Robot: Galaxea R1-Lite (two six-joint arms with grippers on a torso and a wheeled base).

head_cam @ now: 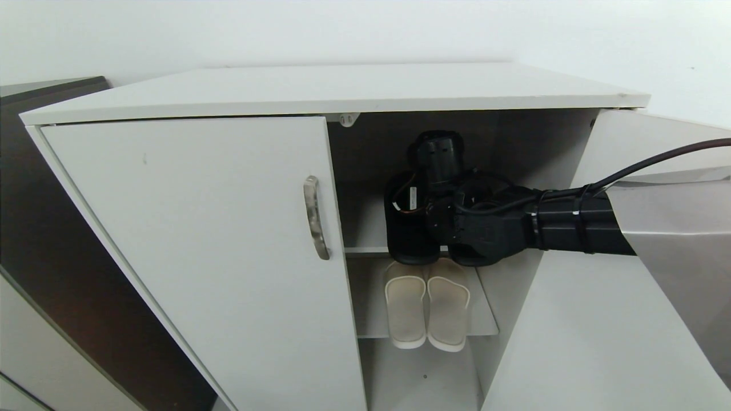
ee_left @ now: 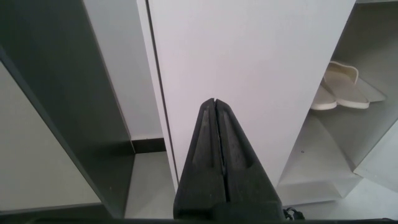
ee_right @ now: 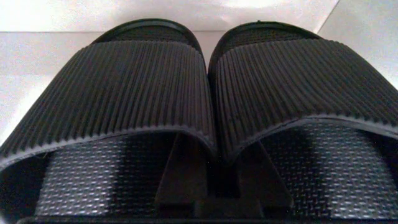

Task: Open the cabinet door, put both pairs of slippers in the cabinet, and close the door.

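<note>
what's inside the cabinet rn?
Cream foam slippers on the lower shelf; black ribbed rubber slippers at the upper shelf, gripped by the right pincer. The closed left door hides the left half.

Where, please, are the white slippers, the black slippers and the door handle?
white slippers (head_cam: 405,308): head view, one slipper's footbed.
black slippers (ee_right: 137,81): right wrist view, one slipper's ribbed strap.
door handle (head_cam: 316,217): head view, middle of the metal bar.
</note>
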